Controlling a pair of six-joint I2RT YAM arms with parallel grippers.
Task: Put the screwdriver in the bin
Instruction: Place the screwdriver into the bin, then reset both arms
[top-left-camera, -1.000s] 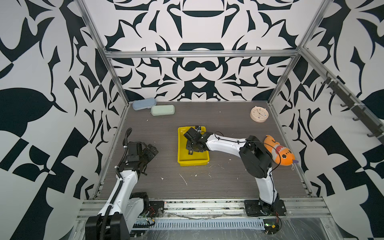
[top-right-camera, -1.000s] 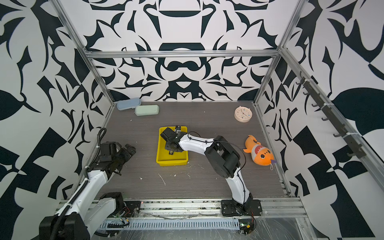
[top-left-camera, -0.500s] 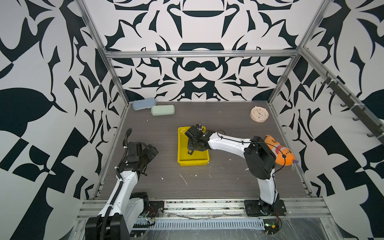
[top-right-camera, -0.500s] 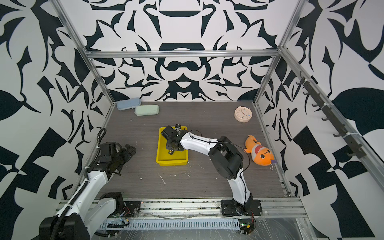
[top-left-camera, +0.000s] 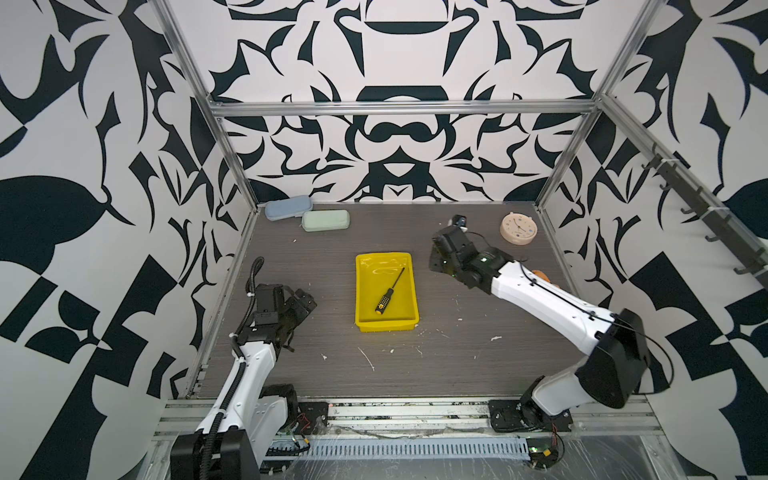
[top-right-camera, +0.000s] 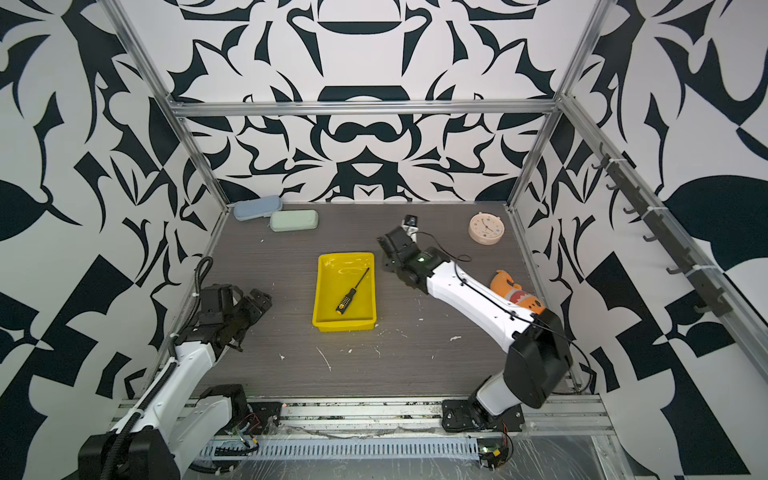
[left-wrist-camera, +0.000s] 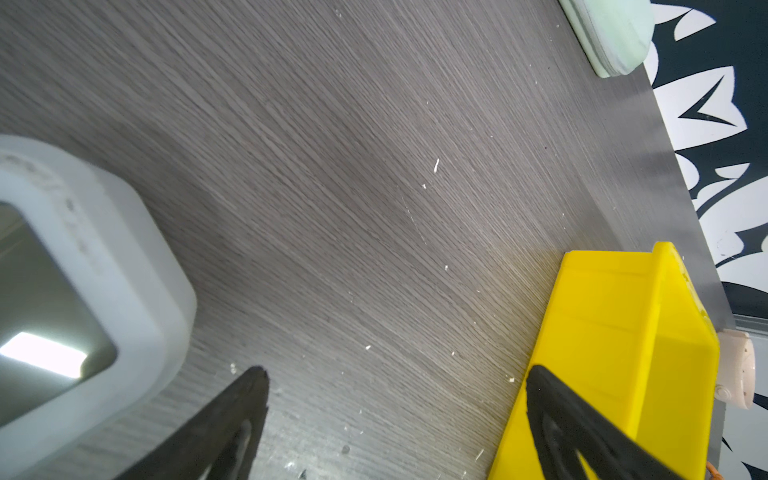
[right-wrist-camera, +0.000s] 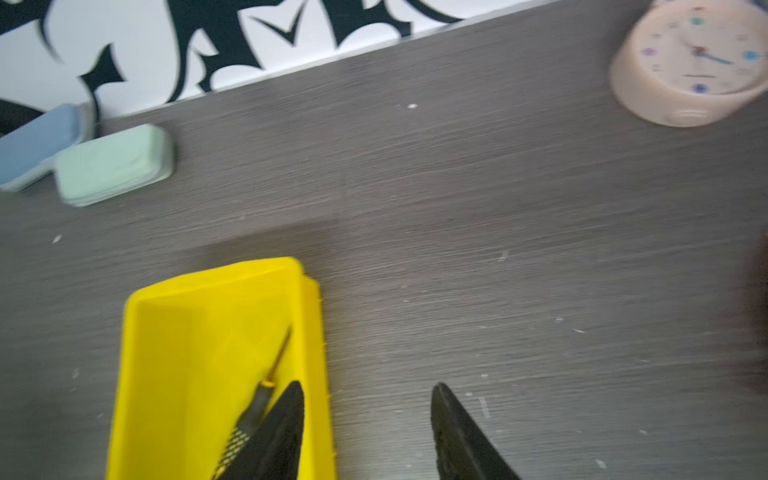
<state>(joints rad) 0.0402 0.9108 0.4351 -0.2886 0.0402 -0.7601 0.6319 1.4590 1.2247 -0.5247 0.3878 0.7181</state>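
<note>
top views, both: slim black-handled screwdriver with thin dark shaft (top-left-camera: 388, 291) lies diagonally inside the shallow yellow plastic bin (top-left-camera: 368, 286), tip toward 1 o'clock; right gripper (top-left-camera: 434, 255) hangs apart at its 2 o'clock. right wrist: jaws spread, empty. left wrist: left gripper (left-wrist-camera: 397, 370) spread, empty. likely light, stiff, prone to roll; pinch the dotted handle.
</note>
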